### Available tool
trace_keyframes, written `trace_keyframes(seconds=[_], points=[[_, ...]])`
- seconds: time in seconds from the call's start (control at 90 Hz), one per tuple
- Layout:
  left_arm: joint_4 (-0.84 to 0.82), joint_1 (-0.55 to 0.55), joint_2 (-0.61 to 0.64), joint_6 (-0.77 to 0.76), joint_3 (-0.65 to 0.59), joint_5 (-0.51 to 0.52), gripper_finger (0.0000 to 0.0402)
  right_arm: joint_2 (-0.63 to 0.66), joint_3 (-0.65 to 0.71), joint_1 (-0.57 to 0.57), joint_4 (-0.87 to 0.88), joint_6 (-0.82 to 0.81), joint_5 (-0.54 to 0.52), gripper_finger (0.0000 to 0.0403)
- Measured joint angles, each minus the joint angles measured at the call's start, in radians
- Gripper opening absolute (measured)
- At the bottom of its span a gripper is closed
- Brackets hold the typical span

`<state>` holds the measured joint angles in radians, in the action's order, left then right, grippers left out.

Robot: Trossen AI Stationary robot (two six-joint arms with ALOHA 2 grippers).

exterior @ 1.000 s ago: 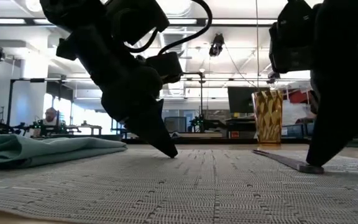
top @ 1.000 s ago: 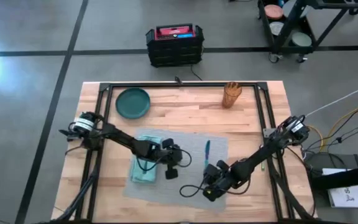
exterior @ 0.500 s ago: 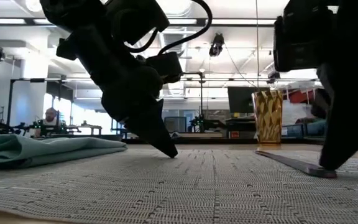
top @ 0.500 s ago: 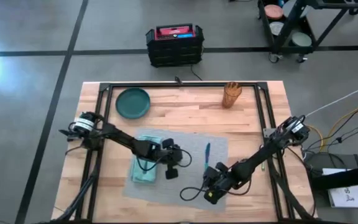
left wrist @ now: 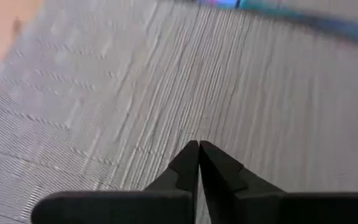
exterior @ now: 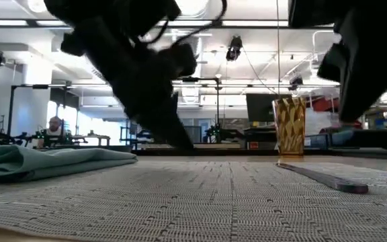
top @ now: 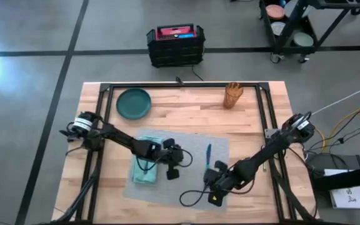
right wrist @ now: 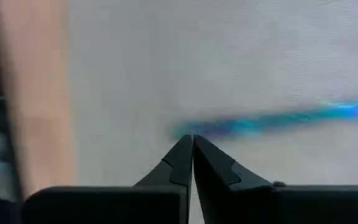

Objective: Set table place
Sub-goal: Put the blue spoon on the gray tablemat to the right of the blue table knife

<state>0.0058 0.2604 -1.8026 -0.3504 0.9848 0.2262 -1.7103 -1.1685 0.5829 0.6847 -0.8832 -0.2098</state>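
Planks of the table (top: 186, 115) carry everything we work with, and the grey placemat (top: 192, 184) lies on the near half of it, between our two arms. On the mat's left part sits the folded teal napkin (top: 144, 164), and a slim blue-handled utensil (top: 208, 152) lies on the right part; we cannot tell whether it is a knife or something else. The dark green plate (top: 134, 102) is off the mat, at the far left of the table, and an amber cup (top: 233, 94) stands at the far right.

Our left gripper (top: 172, 167) hangs just beside the napkin, its fingers pressed together on nothing. Our right gripper (top: 214, 185) is likewise closed and empty. Half a second ago its tip touched the mat right by the utensil; now it has lifted and pulled back toward the near edge, while the utensil has stayed put. We judge the utensil placed, so what remains is bringing the plate, and probably the cup, to the mat.
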Motion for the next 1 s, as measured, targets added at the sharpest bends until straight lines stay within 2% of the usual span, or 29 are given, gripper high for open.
trace_keyframes(seconds=[0.111,0.211,0.289,0.433,0.567,0.667,0.789,1.0], points=[[-0.008,0.001,0.051,0.000,0.000,0.000,0.0000,0.072,-0.039,-0.017,0.358,-0.152,-0.106,0.0000],[-0.008,0.001,0.073,0.000,0.000,0.000,0.0000,0.127,0.000,-0.039,0.620,-0.333,-0.104,0.0000],[-0.012,0.001,0.072,0.000,0.001,0.000,0.0000,0.176,0.077,-0.051,0.710,-0.468,-0.074,0.0000],[-0.029,0.002,0.053,-0.003,0.001,0.000,0.0000,0.268,0.271,-0.063,0.681,-0.615,0.131,0.0024],[-0.028,0.003,0.045,-0.003,0.001,0.000,0.0000,0.319,0.418,-0.053,0.570,-0.724,0.330,0.0069],[-0.027,0.003,0.045,-0.001,0.001,0.000,0.0000,0.335,0.473,-0.033,0.468,-0.783,0.350,0.0100],[-0.026,0.005,0.046,0.010,0.001,0.000,0.0000,0.334,0.505,-0.024,0.444,-0.835,0.357,0.0125],[-0.029,0.005,0.047,0.011,0.001,0.000,0.0000,0.335,0.548,-0.020,0.388,-0.853,0.432,0.0136]])
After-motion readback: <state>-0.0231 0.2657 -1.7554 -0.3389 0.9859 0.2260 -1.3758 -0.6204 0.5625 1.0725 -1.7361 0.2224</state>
